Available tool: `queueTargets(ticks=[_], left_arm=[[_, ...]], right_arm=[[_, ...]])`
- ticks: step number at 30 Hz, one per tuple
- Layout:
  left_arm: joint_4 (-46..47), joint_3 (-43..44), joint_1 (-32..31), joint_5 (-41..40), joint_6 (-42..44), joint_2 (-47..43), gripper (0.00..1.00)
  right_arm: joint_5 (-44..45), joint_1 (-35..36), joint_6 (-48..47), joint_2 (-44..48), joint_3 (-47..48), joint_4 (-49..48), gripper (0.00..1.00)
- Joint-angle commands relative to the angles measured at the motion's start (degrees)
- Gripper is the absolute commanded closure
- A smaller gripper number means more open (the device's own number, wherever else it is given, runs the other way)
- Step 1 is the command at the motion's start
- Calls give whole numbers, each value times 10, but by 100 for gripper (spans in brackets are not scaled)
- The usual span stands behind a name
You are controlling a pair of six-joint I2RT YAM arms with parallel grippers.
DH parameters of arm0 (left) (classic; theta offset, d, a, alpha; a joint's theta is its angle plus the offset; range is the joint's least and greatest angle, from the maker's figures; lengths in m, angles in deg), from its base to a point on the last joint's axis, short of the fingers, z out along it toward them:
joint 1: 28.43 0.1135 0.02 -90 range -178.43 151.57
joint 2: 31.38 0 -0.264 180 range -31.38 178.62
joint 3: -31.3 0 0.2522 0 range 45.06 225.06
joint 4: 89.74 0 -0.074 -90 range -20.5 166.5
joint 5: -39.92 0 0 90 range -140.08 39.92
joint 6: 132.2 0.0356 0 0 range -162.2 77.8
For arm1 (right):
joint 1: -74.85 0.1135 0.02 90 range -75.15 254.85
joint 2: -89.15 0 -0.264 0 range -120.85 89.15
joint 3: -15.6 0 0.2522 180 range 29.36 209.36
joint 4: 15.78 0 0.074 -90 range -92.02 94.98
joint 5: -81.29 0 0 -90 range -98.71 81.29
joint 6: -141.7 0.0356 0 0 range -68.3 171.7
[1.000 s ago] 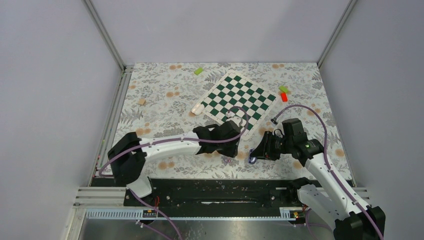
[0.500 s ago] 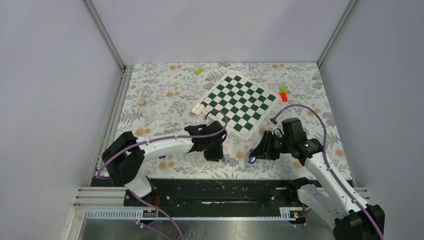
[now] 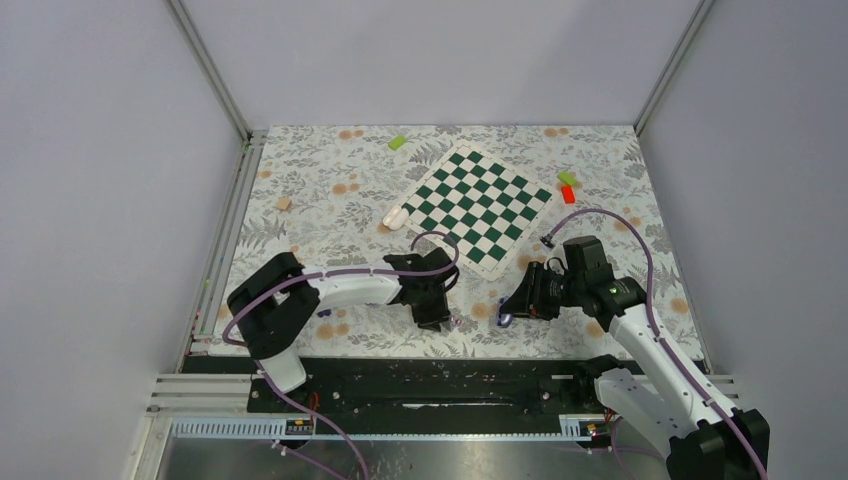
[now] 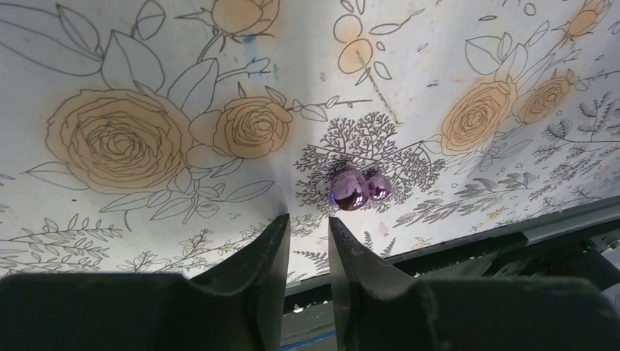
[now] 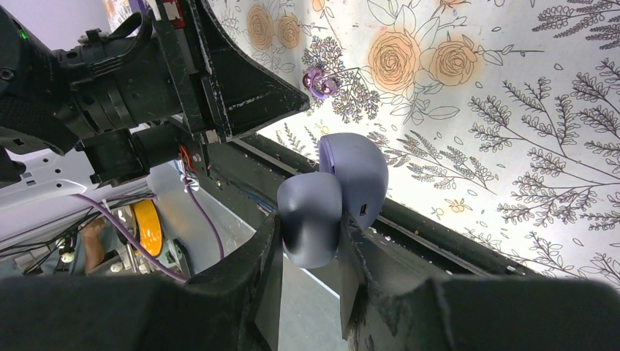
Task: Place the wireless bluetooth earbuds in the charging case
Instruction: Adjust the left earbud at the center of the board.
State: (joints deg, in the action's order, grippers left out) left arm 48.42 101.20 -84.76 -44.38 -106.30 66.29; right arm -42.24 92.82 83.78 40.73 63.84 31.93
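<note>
Two glossy purple earbuds (image 4: 356, 189) lie touching each other on the flowered mat, close to its near edge. My left gripper (image 4: 308, 217) hovers just short of them, jaws a narrow gap apart with nothing between; the buds sit slightly right of its right fingertip. In the top view the earbuds (image 3: 455, 320) are a small speck between my left gripper (image 3: 437, 316) and my right gripper (image 3: 509, 311). The right gripper (image 5: 310, 219) is shut on the lavender charging case (image 5: 343, 186), held above the mat's edge with its lid apart from its body. The earbuds (image 5: 322, 80) show beyond it.
A green-and-white chessboard (image 3: 483, 203) lies at the back centre, with a white oval object (image 3: 396, 217) at its left corner. A green block (image 3: 398, 142), a green and red pair (image 3: 567, 186) and a tan cube (image 3: 285, 203) are scattered. The black base rail (image 3: 450, 375) borders the mat.
My left arm has drawn back from the chessboard's near corner toward the mat's near edge, ending beside the earbuds, and its jaws have narrowed. The right arm and the case have not moved.
</note>
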Motion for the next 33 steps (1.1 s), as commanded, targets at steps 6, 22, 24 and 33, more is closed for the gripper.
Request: queueTargets(ticks=[6,22,24,33], left_arm=[[27,34,5,-11,-18,33,74],[25,74,6,-51,0,64,77],[25,79,6,-55,4,63,76],[36,90,6,-95,21,59,72]], right_arm=[[-3,-1,-10,4,4,-6,100],[-4,-1,-11,6,1,-1,100],[-5,-1,-12,4,4,-1,100],[-13,-1,-14,-5,6,-4,100]])
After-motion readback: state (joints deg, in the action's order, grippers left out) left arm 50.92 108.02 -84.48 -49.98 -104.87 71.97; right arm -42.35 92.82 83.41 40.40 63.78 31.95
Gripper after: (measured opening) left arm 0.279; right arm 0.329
